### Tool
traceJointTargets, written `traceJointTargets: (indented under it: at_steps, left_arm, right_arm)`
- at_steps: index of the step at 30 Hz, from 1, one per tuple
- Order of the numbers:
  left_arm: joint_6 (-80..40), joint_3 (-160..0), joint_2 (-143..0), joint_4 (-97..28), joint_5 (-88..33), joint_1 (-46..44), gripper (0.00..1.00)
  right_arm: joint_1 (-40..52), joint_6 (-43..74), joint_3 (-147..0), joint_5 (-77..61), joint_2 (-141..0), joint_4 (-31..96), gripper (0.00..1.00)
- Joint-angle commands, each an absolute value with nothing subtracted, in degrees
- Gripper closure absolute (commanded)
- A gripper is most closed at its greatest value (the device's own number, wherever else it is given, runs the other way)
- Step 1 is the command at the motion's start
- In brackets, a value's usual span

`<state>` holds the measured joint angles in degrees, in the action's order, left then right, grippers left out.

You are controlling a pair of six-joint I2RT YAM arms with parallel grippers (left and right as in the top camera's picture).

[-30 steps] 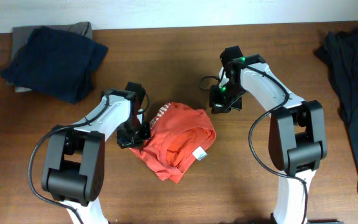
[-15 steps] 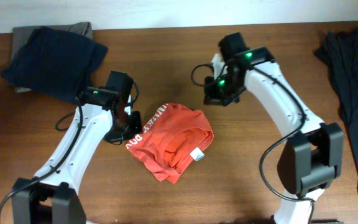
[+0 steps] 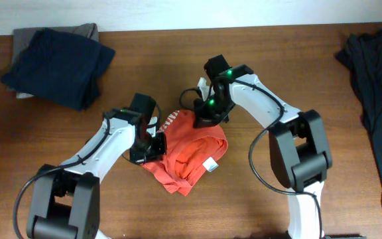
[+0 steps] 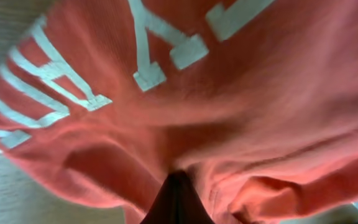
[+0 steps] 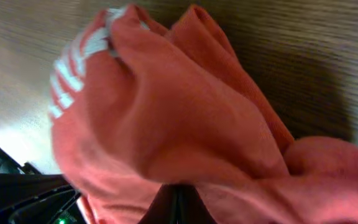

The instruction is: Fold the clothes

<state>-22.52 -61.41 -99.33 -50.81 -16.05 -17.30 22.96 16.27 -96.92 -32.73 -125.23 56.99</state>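
Note:
The clothes here are a red-orange T-shirt (image 3: 190, 154), lying crumpled in the middle of the table with white lettering (image 3: 171, 121) along its upper left edge. My left gripper (image 3: 154, 143) is shut, its tips just above the shirt's left side. In the left wrist view the closed tips (image 4: 178, 184) hover over folds of the T-shirt (image 4: 229, 106) below its lettering (image 4: 166, 50). My right gripper (image 3: 202, 120) is shut too and hovers over the shirt's top edge. The right wrist view shows its closed tips (image 5: 178, 194) over a bunched mound of the T-shirt (image 5: 185, 118).
A stack of dark navy folded clothes (image 3: 58, 56) lies on a grey garment (image 3: 25, 34) at the back left. A dark garment (image 3: 377, 93) hangs along the right edge. The wooden table (image 3: 144, 60) surrounds the shirt. A white label (image 3: 211, 164) shows at the shirt's lower right.
My right gripper has come left from the bare table to the shirt's top edge. My left arm swung out left, then back over the shirt's left side.

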Motion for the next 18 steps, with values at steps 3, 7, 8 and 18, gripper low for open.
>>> traceJointTargets:
  at_steps: [3,7,8,18]
  left_arm:
    - [-23.1,-53.8,-101.1,-45.3,-17.6,-17.4,0.99]
    - [-23.1,-48.9,-102.3,-40.1,-17.6,-17.3,0.99]
    - [-23.1,-48.1,-102.6,-39.6,-17.6,-17.3,0.99]
    - [-23.1,-47.6,-102.2,-41.4,-15.0,-17.3,0.99]
  right_arm:
    - [21.7,15.7,-96.4,-34.7,-127.7,56.2,0.96]
    - [20.8,15.7,-96.3,-32.1,-128.6,56.1,0.96]
    - [20.5,15.7,-96.3,-31.4,-128.7,56.1,0.96]
    - [15.1,16.3,-96.3,-24.8,-129.1,55.6,0.96]
